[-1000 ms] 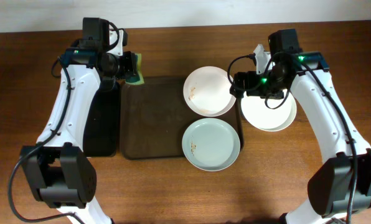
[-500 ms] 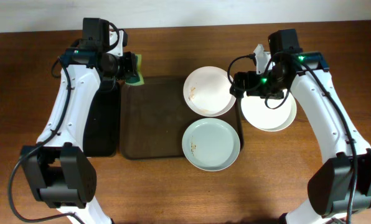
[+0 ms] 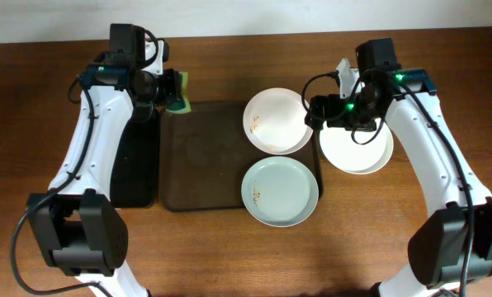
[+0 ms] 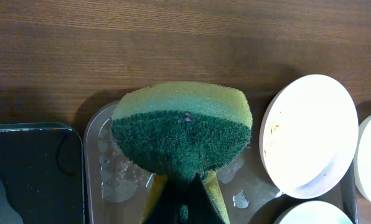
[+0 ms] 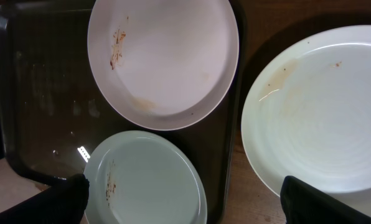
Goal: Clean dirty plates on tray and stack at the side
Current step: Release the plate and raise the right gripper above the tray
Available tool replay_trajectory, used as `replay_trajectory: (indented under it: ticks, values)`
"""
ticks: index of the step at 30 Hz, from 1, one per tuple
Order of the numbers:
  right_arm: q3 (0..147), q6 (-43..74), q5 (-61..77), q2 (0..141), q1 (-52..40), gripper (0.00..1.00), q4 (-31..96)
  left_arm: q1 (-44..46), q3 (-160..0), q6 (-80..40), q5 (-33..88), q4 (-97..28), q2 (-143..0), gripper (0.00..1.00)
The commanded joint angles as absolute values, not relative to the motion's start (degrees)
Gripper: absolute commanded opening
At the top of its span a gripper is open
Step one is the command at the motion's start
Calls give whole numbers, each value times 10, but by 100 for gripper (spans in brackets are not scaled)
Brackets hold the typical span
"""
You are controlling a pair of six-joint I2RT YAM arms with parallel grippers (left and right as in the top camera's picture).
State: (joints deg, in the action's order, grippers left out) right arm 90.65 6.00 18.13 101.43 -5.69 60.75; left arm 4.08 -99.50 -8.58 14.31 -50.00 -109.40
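The brown tray (image 3: 201, 161) lies mid-table. A white plate (image 3: 276, 120) with brown specks rests on its far right corner, and a pale blue-green plate (image 3: 280, 191) with specks sits on its near right corner, overhanging the rim. A second white plate (image 3: 357, 150) lies on the table right of the tray. My left gripper (image 3: 173, 91) is shut on a green and yellow sponge (image 4: 182, 127) above the tray's far left corner. My right gripper (image 3: 335, 111) is open and empty, hovering between the two white plates (image 5: 164, 59) (image 5: 325, 112).
A narrow black tray (image 3: 137, 157) lies left of the brown tray, under my left arm. Water drops sit on the brown tray's far left corner (image 4: 120, 171). The table's far edge meets a pale wall.
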Motion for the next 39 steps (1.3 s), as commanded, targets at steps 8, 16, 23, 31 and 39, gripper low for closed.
replay_trajectory:
  ticks: [8,16,23,31,39]
  values:
    - [912,58,186,1010,-60,98,606,40,-1006,-74,141,-502,-1090,1]
    - [912,58,186,1010,-60,99,606,40,-1006,-74,130,-502,-1090,1]
    - [912,58,186,1010,-60,98,606,40,-1006,-75,111,-502,-1090,1]
    - [912,58,186,1010,-60,98,606,40,-1006,-74,111,-500,-1090,1]
    - [912,58,186,1010,-60,99,606,40,-1006,-75,102,-485,-1090,1]
